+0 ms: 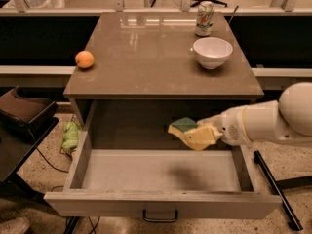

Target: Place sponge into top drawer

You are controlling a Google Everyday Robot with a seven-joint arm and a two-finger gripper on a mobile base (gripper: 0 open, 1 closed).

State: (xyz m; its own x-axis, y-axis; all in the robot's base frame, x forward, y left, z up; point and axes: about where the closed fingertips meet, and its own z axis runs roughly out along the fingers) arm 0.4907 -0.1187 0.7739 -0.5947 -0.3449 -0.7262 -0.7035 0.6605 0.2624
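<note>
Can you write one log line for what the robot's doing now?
claw: shut on sponge | where: above open top drawer | sponge: not yet released

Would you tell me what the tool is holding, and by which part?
The tool, above the open top drawer, holds the sponge by the end nearest the arm; the other end juts free.
</note>
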